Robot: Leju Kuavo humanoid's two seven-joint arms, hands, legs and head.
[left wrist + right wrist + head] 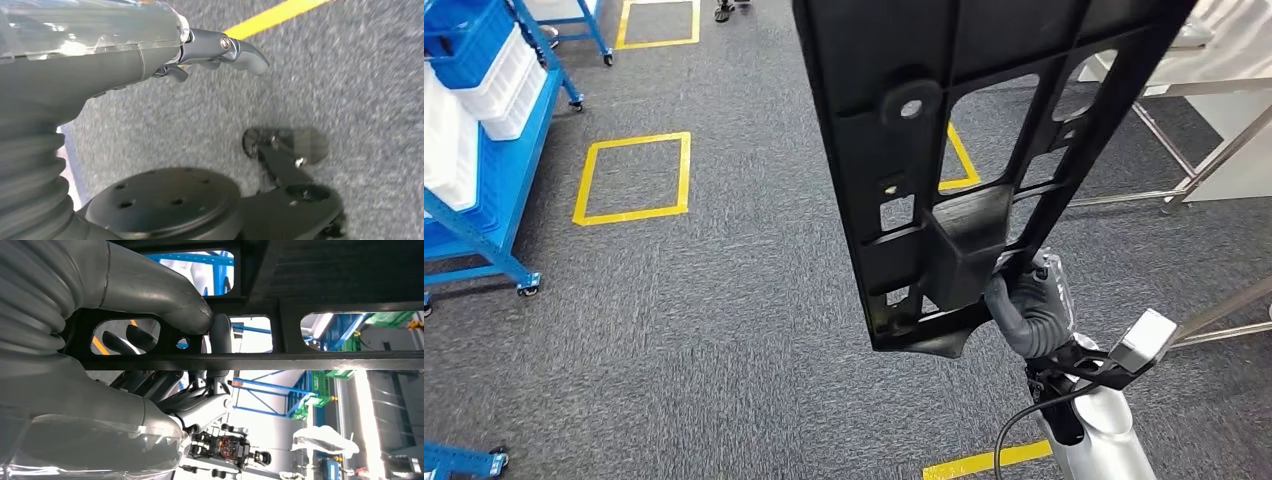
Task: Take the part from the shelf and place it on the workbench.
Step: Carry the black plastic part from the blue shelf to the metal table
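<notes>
A large black plastic part, a flat frame with cut-out windows and a boxy block near its lower end, stands upright in front of my head view. My right hand grips it near its lower edge, thumb and fingers wrapped around a bar of the frame. In the right wrist view the thumb presses on the black bar while dark fingers curl under it. My left hand hangs above the grey carpet, its fingers open with nothing in them.
A blue wheeled shelf with white and blue bins stands at the left. Yellow tape squares mark the grey carpet. Metal table legs rise at the right. A person's feet show at the far edge.
</notes>
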